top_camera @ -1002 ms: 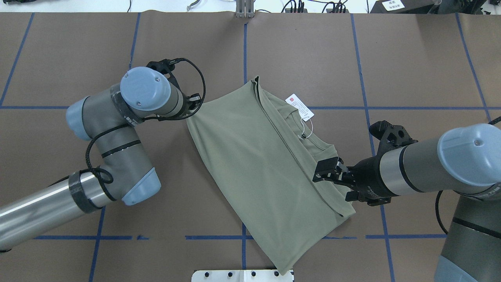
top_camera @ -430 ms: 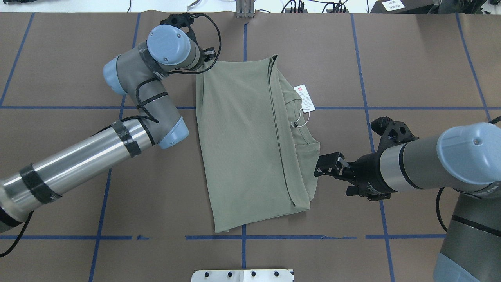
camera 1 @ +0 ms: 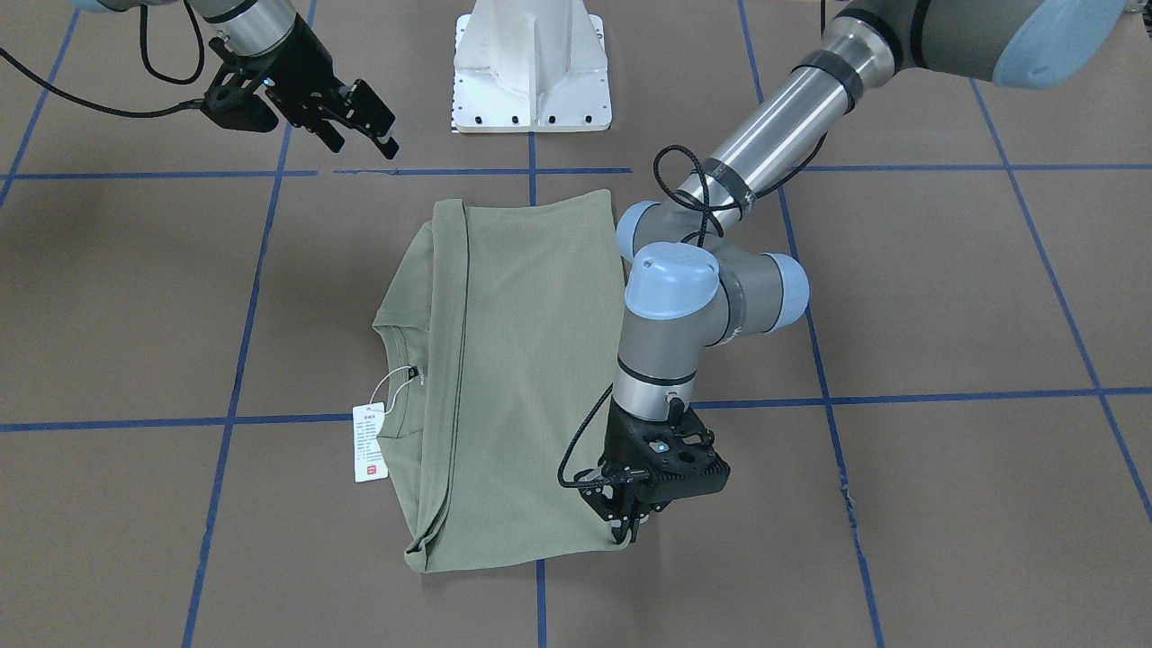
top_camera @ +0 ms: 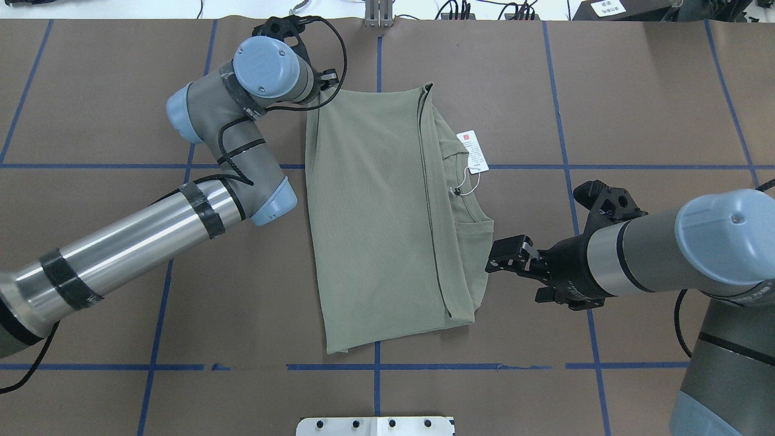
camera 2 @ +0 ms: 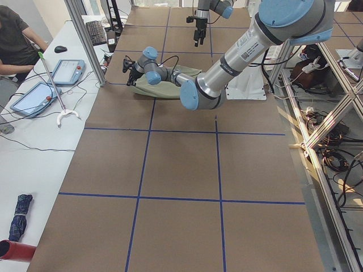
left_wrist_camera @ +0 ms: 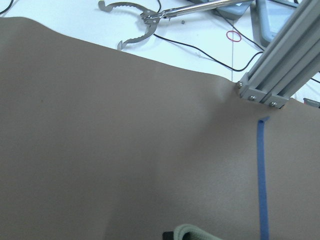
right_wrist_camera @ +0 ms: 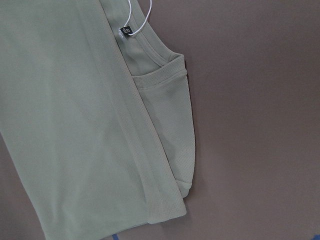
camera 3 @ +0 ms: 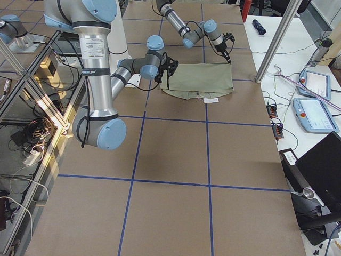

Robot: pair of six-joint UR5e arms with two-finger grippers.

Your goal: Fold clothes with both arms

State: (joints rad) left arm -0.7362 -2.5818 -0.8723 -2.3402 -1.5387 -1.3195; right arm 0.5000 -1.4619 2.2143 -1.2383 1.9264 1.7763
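Shirt (top_camera: 375, 212) corner clamped in left gripper (camera 1: 624, 531), right gripper (top_camera: 500, 255) spread apart beside it

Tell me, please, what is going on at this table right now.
Clothes folding: a sage-green shirt lies partly folded on the table. The left gripper pinches its far left corner; the right gripper is open, off the cloth, beside the collar edge. The hang tag lies on the table.

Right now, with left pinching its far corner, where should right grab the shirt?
Probably the shirt's other far corner, on the same edge as the left gripper's pinch. The cloth lies flat with folded layers stacked there, so bring the right gripper in low from the robot's right, one finger under the edge.
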